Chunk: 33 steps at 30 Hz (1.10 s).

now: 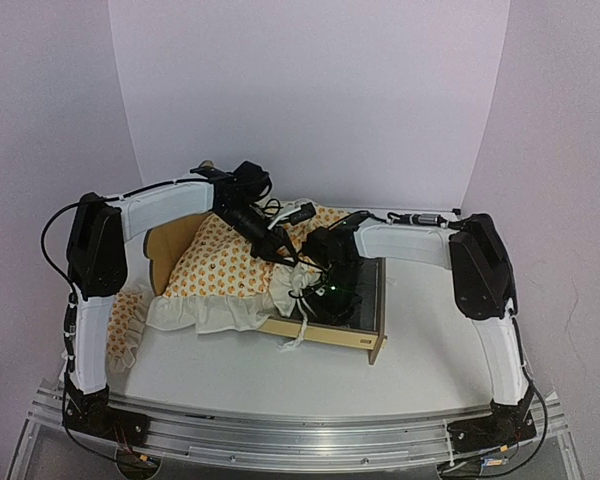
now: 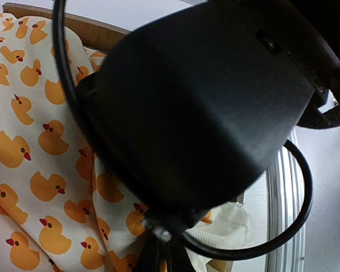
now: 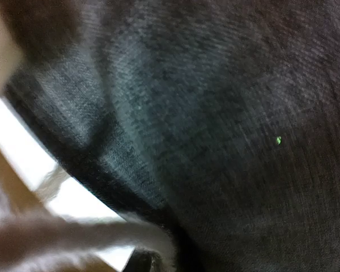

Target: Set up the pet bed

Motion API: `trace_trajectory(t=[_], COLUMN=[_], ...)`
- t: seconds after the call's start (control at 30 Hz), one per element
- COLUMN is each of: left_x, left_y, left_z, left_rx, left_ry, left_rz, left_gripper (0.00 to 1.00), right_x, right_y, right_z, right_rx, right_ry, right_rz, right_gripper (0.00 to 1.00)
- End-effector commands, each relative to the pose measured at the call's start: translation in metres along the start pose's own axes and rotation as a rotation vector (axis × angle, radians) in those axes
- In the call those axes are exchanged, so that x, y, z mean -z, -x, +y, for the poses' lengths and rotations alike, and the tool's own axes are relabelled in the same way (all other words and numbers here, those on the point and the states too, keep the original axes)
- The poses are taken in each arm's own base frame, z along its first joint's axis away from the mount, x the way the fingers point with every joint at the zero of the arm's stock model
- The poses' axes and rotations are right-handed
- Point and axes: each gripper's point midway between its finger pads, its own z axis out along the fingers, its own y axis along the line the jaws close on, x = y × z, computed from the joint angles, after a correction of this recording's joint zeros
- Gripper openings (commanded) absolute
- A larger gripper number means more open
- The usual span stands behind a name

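Observation:
The pet bed's plywood front rail [image 1: 325, 335] and dark grey base panel [image 1: 368, 290] show at centre, with its headboard [image 1: 173, 245] at the left. The duck-patterned ruffled cushion [image 1: 225, 268] lies bunched over the bed's left half. My left gripper [image 1: 280, 250] is on the cushion's right edge. In the left wrist view its fingertips [image 2: 158, 262] are mostly hidden by the right arm. My right gripper [image 1: 325, 295] is low inside the bed among the white ties. The right wrist view shows only the blurred grey base [image 3: 215, 141] and a white tie [image 3: 73, 238].
The small matching pillow [image 1: 125, 320] lies on the table left of the bed. The right arm's black body [image 2: 204, 102] fills most of the left wrist view, with a black cable [image 2: 297, 198] looping below it. The two arms cross closely over the bed.

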Motion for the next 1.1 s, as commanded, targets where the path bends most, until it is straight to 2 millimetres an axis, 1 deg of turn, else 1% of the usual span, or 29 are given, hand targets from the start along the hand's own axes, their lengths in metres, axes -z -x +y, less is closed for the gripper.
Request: trace_trajectory(t=[0.0,0.03,0.13,0.17,0.2,0.23,0.27,0.3,0.33,0.43,0.47,0.5,0.57,0.6,0.67,0.73,0.77,0.83,0.9,0.93,1.03,1.07], left_x=[0.012,0.011,0.01,0.011,0.013,0.018,0.026,0.036,0.047,0.074,0.079,0.082,0.071,0.06,0.035,0.012,-0.001,-0.019,-0.031,-0.038,-0.05,-0.054], left_y=[0.008,0.005,0.003,0.005,0.008,0.014,0.025,0.038,0.051,0.08,0.086,0.087,0.079,0.071,0.047,0.025,0.014,0.002,-0.004,-0.008,-0.014,-0.02], left_z=[-0.026,-0.029,-0.036,-0.038,-0.042,-0.046,-0.054,-0.061,-0.068,-0.084,-0.09,-0.095,-0.108,-0.117,-0.13,-0.134,-0.135,-0.126,-0.114,-0.107,-0.096,-0.094], left_rx=[-0.063,-0.065,-0.079,-0.089,-0.103,-0.117,-0.144,-0.176,-0.208,-0.291,-0.329,-0.367,-0.422,-0.436,-0.458,-0.481,-0.483,-0.497,-0.517,-0.532,-0.559,-0.558], left_ry=[-0.063,-0.074,-0.106,-0.116,-0.128,-0.142,-0.155,-0.16,-0.161,-0.13,-0.116,-0.105,-0.09,-0.111,-0.142,-0.142,-0.138,-0.107,-0.075,-0.059,-0.037,-0.036], left_rz=[-0.027,-0.023,-0.024,-0.031,-0.04,-0.053,-0.074,-0.097,-0.12,-0.156,-0.156,-0.14,-0.069,-0.035,0.046,0.111,0.14,0.155,0.153,0.152,0.146,0.149], left_gripper=[0.0,0.0,0.01,0.06,0.15,0.29,0.41,0.49,0.56,0.69,0.73,0.76,0.77,0.76,0.69,0.58,0.55,0.53,0.53,0.53,0.54,0.56], right_x=[-0.038,-0.038,-0.042,-0.045,-0.049,-0.055,-0.058,-0.059,-0.058,-0.052,-0.049,-0.044,-0.027,-0.017,0.006,0.024,0.034,0.048,0.059,0.063,0.07,0.073], right_y=[-0.07,-0.071,-0.076,-0.077,-0.078,-0.079,-0.078,-0.076,-0.073,-0.062,-0.059,-0.055,-0.045,-0.039,-0.028,-0.022,-0.02,-0.019,-0.022,-0.024,-0.03,-0.031], right_z=[-0.052,-0.054,-0.06,-0.062,-0.065,-0.065,-0.066,-0.067,-0.067,-0.06,-0.057,-0.054,-0.043,-0.037,-0.026,-0.013,-0.007,0.004,0.012,0.014,0.013,0.014], right_rx=[-0.052,-0.055,-0.062,-0.072,-0.098,-0.106,-0.117,-0.127,-0.137,-0.18,-0.198,-0.209,-0.223,-0.227,-0.224,-0.208,-0.198,-0.187,-0.174,-0.167,-0.166,-0.167], right_ry=[-0.252,-0.263,-0.292,-0.305,-0.316,-0.314,-0.315,-0.32,-0.326,-0.274,-0.256,-0.243,-0.207,-0.188,-0.151,-0.105,-0.081,-0.037,-0.005,0.001,-0.014,-0.011], right_rz=[0.359,0.362,0.385,0.394,0.403,0.415,0.413,0.405,0.394,0.351,0.334,0.316,0.259,0.225,0.151,0.101,0.073,0.038,0.014,0.007,-0.002,-0.009], right_gripper=[0.05,0.07,0.17,0.18,0.2,0.2,0.2,0.2,0.21,0.31,0.35,0.37,0.39,0.4,0.41,0.41,0.41,0.42,0.43,0.44,0.44,0.44])
